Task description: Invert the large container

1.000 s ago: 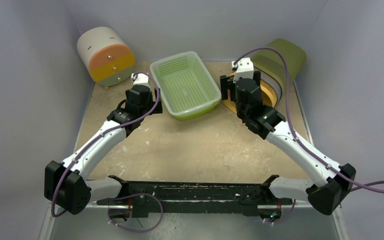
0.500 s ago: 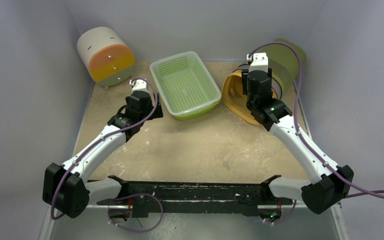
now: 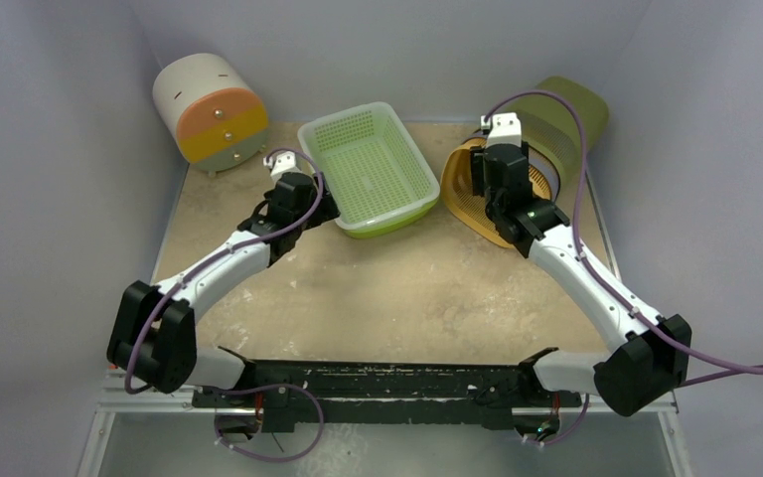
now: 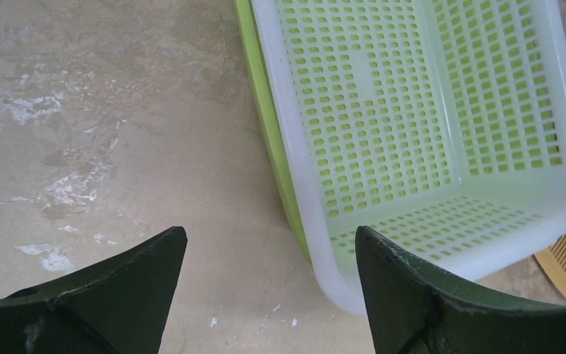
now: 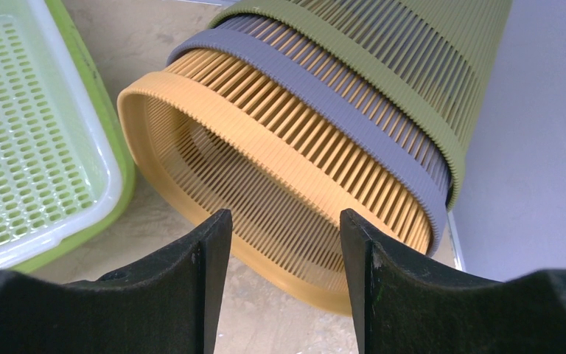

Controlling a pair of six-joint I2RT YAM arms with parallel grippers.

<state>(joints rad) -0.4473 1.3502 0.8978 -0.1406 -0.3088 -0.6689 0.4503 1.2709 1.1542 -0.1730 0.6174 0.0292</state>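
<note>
The large container, a pale green perforated basket (image 3: 369,169) nested in a darker green one, sits upright and empty at the back middle of the table. My left gripper (image 3: 320,206) is at its near-left corner and open. In the left wrist view the basket (image 4: 383,110) fills the upper right, and the left gripper (image 4: 269,243) has one finger over the table and the other over the corner wall. My right gripper (image 3: 497,174) hangs open over the mouth of the orange bin (image 5: 265,125). The right gripper (image 5: 284,221) frames that bin's lower rim without closing on it.
The orange bin (image 3: 457,189) lies on its side nested in a grey bin (image 5: 339,96) and an olive bin (image 3: 566,114) against the right wall. A white, orange and yellow drum-shaped drawer unit (image 3: 209,111) stands at the back left. The bare beige table (image 3: 378,288) lies in front.
The left arm has shifted a little right and down at the basket's corner. The right arm has shifted a little at the nested bins, and its jaws have narrowed.
</note>
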